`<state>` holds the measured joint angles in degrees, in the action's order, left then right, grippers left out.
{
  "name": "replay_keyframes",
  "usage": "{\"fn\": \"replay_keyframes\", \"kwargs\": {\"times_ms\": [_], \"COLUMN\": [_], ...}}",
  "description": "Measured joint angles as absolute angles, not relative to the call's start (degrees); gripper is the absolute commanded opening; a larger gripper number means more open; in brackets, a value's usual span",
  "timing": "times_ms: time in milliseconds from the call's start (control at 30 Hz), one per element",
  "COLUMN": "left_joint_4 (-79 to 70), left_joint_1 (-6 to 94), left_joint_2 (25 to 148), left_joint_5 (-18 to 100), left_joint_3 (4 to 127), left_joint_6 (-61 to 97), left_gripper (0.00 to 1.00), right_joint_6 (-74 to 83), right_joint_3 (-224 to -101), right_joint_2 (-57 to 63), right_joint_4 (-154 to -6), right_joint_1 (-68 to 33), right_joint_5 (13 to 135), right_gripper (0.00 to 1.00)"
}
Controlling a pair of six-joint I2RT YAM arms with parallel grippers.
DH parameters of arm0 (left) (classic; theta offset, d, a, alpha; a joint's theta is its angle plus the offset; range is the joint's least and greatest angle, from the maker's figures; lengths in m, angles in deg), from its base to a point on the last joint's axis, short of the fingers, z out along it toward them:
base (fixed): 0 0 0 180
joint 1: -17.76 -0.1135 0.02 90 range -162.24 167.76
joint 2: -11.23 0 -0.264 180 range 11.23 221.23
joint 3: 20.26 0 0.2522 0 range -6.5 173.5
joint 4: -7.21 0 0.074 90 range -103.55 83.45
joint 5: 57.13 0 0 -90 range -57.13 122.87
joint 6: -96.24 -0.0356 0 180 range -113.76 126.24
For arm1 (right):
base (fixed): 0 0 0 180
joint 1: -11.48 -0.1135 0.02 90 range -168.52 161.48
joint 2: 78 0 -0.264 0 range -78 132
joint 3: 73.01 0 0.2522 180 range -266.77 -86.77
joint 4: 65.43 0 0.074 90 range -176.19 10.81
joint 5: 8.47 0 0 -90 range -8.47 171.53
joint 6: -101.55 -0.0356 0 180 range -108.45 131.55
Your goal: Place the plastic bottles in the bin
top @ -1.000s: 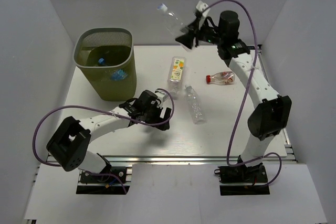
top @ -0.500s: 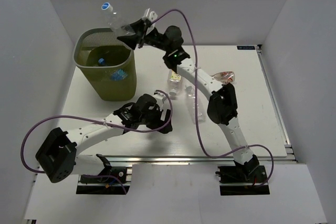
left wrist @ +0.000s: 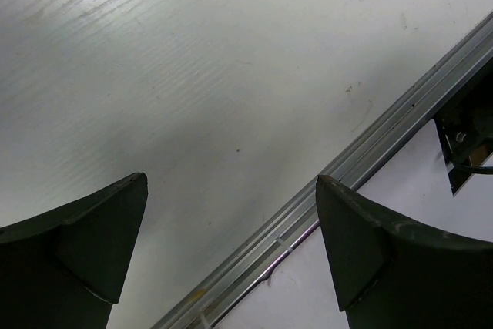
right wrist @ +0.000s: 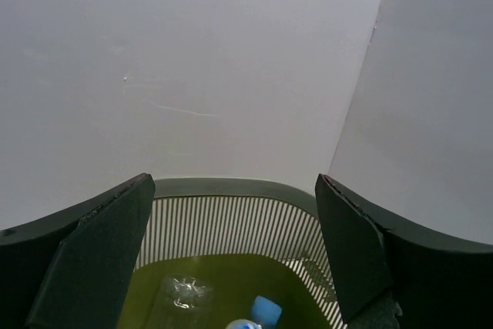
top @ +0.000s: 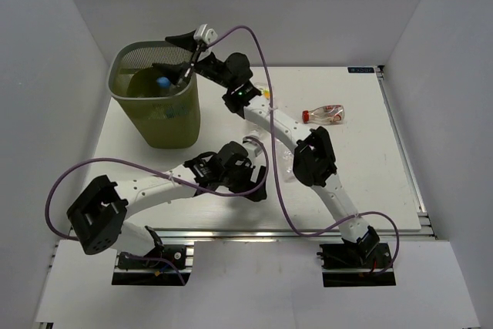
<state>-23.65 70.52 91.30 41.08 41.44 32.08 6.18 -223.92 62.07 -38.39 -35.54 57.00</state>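
Observation:
The olive-green mesh bin stands at the back left. My right gripper hangs open over its rim and holds nothing. A clear bottle with a blue cap lies inside the bin below it. In the right wrist view the bin's rim, a clear bottle and a blue cap show between the open fingers of the right gripper. A red-capped bottle lies on the table at the right. A clear bottle lies partly hidden by the right arm. My left gripper is open and empty, low over the table.
The orange-and-green labelled bottle is mostly hidden behind the right arm. The left wrist view shows bare white table and the table's metal front rail. White walls close in the back and both sides.
My right arm swung left with the blue-capped bottle to above the bin and opened; the bottle now lies inside the bin. My left gripper moved right along the table's front.

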Motion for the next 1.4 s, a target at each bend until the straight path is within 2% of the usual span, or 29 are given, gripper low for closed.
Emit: {"fn": "replay_keyframes", "kwargs": {"times_ms": [133,200,233,400,433,500,533,600,767,967,1067,1267,1400], "left_joint_4": [-22.4,-21.1,-20.4,-15.3,-14.0,-11.5,-10.6,-9.0,-11.3,-24.6,-30.9,-40.6,-42.4], "left_joint_1": [71.5,71.7,71.9,72.0,72.0,72.0,72.1,72.1,72.2,73.1,73.6,73.9,73.9], "left_joint_2": [92.5,92.8,92.8,94.0,94.6,96.8,98.5,102.9,118.0,131.0,134.6,137.4,140.0], "left_joint_5": [40.1,38.7,38.1,34.0,33.2,32.3,32.0,31.7,29.1,21.7,19.6,17.6,17.2], "left_joint_3": [41.9,42.0,42.0,43.7,44.3,46.3,47.8,51.7,67.3,85.6,91.2,93.8,95.4], "left_joint_6": [33.6,34.9,35.7,40.1,41.0,42.6,43.2,44.4,48.1,50.1,50.3,50.5,51.1], "left_gripper": [1.0,1.0,1.0,1.0,1.0,1.0,1.0,1.0,1.0,1.0,1.0,1.0,1.0], "right_joint_6": [6.3,6.8,7.0,7.4,7.7,8.0,8.3,8.9,13.1,16.2,16.1,14.9,16.9], "right_joint_3": [-221.3,-218.1,-216.4,-205.7,-203.3,-200.0,-198.6,-195.7,-178.2,-153.2,-149.1,-148.8,-148.8], "right_joint_2": [60.3,57.6,55.8,41.4,38.0,31.6,28.6,23.8,14.2,6.9,3.8,0.1,1.3], "right_joint_4": [-38.2,-38.7,-39.6,-48.3,-50.7,-55.5,-58.8,-64.8,-77.6,-88.8,-91.6,-90.2,-90.2], "right_joint_1": [-34.5,-33.2,-32.4,-24.2,-21.8,-16.2,-12.8,-5.9,7.2,14.5,17.0,19.8,19.9], "right_joint_5": [57.4,58.0,58.5,64.0,65.3,68.7,70.6,72.9,74.2,69.1,67.1,63.5,59.9], "right_gripper": [0.89,0.16,0.0,0.0,0.06,0.4,0.61,0.76,0.78,0.78,0.78,0.78,0.73]}}
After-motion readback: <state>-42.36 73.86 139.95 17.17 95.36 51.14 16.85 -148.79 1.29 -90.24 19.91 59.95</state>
